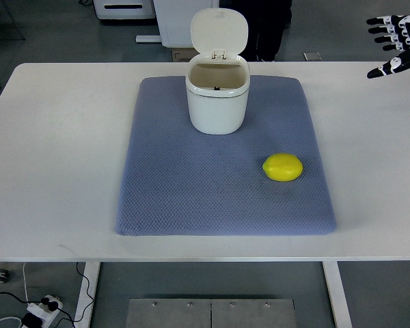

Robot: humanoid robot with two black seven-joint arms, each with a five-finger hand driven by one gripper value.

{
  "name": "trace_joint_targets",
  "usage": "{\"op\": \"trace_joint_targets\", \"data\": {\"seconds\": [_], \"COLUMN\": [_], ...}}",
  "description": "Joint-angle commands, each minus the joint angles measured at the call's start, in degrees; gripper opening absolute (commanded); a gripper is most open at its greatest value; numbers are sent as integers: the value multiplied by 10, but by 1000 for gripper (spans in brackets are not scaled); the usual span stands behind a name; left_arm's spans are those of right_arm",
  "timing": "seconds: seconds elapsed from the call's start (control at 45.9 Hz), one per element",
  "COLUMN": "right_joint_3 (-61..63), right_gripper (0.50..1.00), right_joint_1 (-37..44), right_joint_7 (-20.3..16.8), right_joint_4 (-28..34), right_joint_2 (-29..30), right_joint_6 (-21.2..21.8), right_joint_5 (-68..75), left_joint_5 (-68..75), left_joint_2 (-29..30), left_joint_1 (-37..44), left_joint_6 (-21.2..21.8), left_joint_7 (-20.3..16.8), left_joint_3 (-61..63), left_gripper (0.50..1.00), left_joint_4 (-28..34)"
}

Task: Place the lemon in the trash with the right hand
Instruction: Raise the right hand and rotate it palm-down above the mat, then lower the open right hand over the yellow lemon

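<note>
Top view shows a blue-grey mat (191, 191) on the white table (55, 171), with the lemon (283, 167) lying toward the mat's near right part. Farther back on the mat stands the white trash bin (217, 102), lid flipped up. Beyond the mat's far right corner, well apart from the lemon, the right hand (395, 42) hovers with fingers spread, holding nothing.

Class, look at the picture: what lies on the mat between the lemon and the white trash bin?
Nothing: the top view shows only bare blue mat between the lemon and the trash bin.
</note>
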Motion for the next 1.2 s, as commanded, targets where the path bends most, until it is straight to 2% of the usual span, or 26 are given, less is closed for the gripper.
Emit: {"op": "trace_joint_targets", "data": {"seconds": [0.0, 0.022, 0.153, 0.37, 0.719, 0.85, 1.068, 1.177], "right_joint_3": [-37, -67, -125, -180, -203, -247, -262, -279], "right_gripper": [1000, 1000, 1000, 1000, 1000, 1000, 1000, 1000], "right_joint_1": [27, 55, 108, 163, 216, 253, 273, 280], "right_joint_7": [2, 3, 3, -5, -59, -61, -62, -61], "right_joint_4": [17, 30, 59, 118, 199, 219, 231, 242], "right_joint_2": [1, 3, 9, 26, 44, 76, 122, 152], "right_joint_6": [0, 0, 1, -6, -16, -31, -36, -54], "right_joint_5": [-5, -5, -12, -32, -93, -94, -92, -90], "left_joint_5": [0, 0, 0, 0, 0, 0, 0, 0], "left_joint_2": [0, 0, 0, 0, 0, 0, 0, 0], "left_joint_1": [0, 0, 0, 0, 0, 0, 0, 0], "left_joint_6": [0, 0, 0, 0, 0, 0, 0, 0], "left_joint_7": [0, 0, 0, 0, 0, 0, -1, 0], "left_joint_3": [0, 0, 0, 0, 0, 0, 0, 0], "left_gripper": [1000, 1000, 1000, 1000, 1000, 1000, 1000, 1000], "left_joint_4": [0, 0, -1, 0, 0, 0, 0, 0]}}
